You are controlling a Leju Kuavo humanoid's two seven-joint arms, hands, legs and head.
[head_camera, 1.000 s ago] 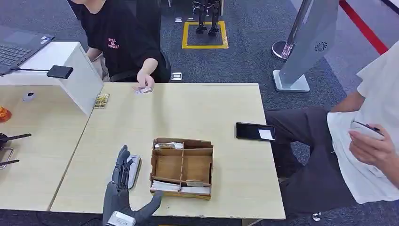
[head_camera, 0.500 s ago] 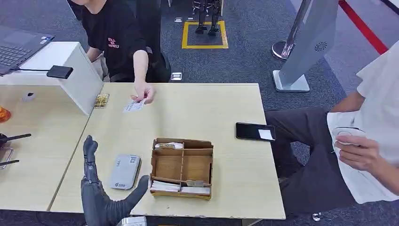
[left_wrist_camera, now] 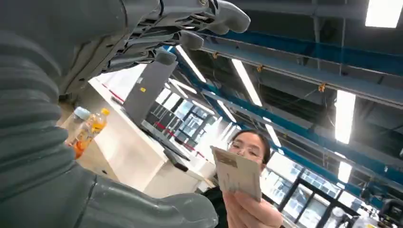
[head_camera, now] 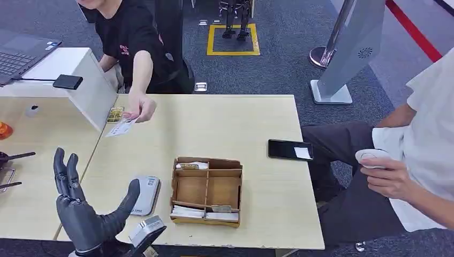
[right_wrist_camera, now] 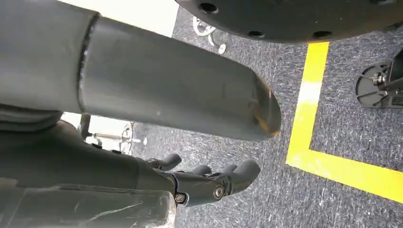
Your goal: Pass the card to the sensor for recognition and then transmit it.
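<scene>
A person in black holds a white card (head_camera: pixel 122 127) out over the table's far left, and the left wrist view shows the card (left_wrist_camera: pixel 236 173) pinched in that person's hand (left_wrist_camera: pixel 249 213). My left hand (head_camera: pixel 85 209) is raised at the table's near left edge, fingers spread and holding nothing, some way short of the card. The grey card sensor (head_camera: pixel 145 194) lies flat just right of my thumb, which partly covers it. My right hand (right_wrist_camera: pixel 214 183) hangs over the carpet with nothing in it.
A wooden divided box (head_camera: pixel 207 190) with cards in its slots stands right of the sensor. A black phone (head_camera: pixel 290 149) lies near the table's right edge. A seated person (head_camera: pixel 407 176) at the right holds a white object. A white partition (head_camera: pixel 91 85) stands at the far left.
My left hand has swung left off the sensor and risen with its fingers spread. The person in black has carried the card from the far edge toward my left hand.
</scene>
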